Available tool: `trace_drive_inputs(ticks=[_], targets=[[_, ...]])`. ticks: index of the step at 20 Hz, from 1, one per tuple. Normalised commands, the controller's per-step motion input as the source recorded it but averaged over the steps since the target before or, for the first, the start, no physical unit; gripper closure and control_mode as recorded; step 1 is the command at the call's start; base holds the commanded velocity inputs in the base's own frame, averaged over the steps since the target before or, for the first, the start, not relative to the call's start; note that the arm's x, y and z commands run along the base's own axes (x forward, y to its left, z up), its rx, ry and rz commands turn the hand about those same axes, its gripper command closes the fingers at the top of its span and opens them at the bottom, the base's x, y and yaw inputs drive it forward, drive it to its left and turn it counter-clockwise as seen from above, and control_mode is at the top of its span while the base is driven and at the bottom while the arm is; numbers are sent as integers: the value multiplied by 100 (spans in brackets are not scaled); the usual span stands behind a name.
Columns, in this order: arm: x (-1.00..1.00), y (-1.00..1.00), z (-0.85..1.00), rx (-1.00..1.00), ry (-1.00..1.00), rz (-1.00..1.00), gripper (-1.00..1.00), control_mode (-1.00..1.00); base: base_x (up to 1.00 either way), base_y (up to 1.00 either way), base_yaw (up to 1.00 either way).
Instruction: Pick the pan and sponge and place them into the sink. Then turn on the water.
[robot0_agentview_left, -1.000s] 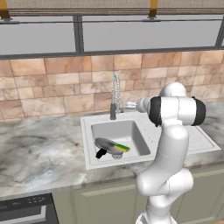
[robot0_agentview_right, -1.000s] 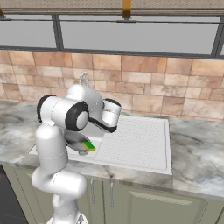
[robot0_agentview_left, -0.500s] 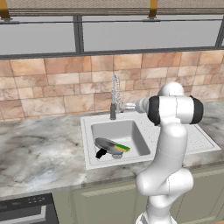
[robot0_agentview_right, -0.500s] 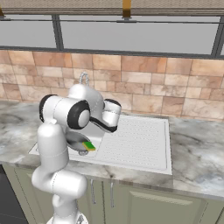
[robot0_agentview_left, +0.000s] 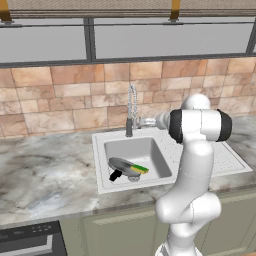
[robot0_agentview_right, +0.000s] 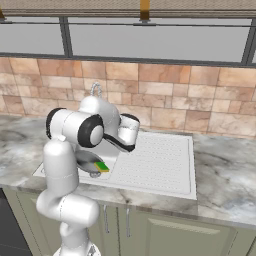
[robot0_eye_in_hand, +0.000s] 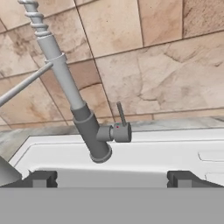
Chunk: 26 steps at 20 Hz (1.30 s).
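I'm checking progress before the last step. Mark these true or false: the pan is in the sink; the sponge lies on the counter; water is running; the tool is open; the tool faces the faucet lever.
1. The pan is in the sink: true.
2. The sponge lies on the counter: false; it rests on the pan in the basin.
3. Water is running: false; no stream falls from the faucet.
4. The tool is open: true; its tips stand wide apart.
5. The tool faces the faucet lever: true, in the hand view.

Even, bright rendered light, soft shadows — no glare, slightly soft detail
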Motion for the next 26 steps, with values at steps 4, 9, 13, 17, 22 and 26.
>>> trace_drive_inputs(ticks=[4,9,13,17,22,26], targets=[[15,-25,0,8,-1,9,-100,-100,0,0,0],[19,-24,-1,4,-1,8,-100,-100,0,0,0],[25,-22,-6,0,-1,6,-100,-100,0,0,0],[21,-11,-4,2,0,7,-100,-100,0,0,0],[7,0,-3,6,0,9,-100,-100,0,0,0],[0,0,-2,8,0,11,-100,-100,0,0,0]])
